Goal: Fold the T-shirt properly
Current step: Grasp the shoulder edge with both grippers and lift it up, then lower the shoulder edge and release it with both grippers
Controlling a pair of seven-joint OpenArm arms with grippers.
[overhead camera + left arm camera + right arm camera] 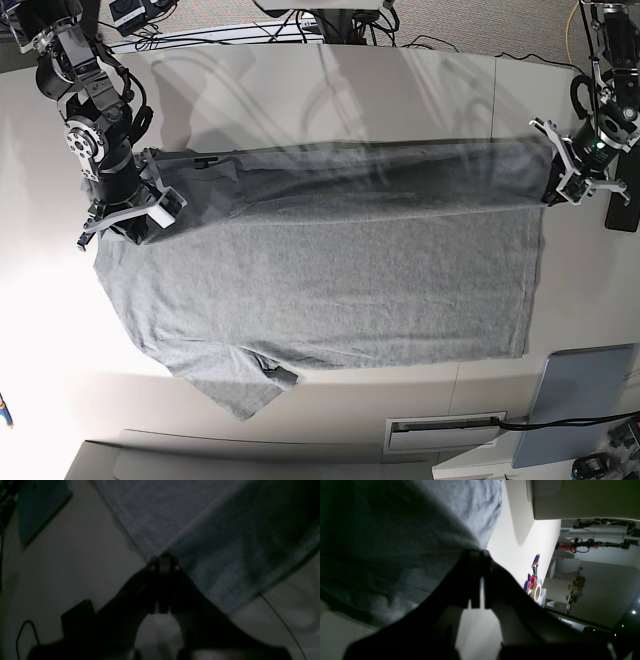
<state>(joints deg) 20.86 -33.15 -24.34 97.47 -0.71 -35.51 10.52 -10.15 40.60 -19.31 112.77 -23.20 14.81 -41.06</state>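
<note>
The heather-grey T-shirt (330,280) lies spread on the white table (300,100), plain side up, one sleeve at the near left (240,388). Its far edge is lifted in a stretched band between both grippers. My left gripper (556,180), at the right of the base view, is shut on the far hem corner; the left wrist view shows its closed fingertips (163,561) pinching the cloth (175,517). My right gripper (138,212), at the left of the base view, is shut on the shoulder end; the right wrist view shows it (477,555) clamping grey cloth (395,542).
A blue-grey board (580,405) lies at the near right, also seen in the left wrist view (37,507). A black block (622,210) sits by the right edge. Tape rolls and tools (534,585) stand at the table's end. Cables (300,25) run behind.
</note>
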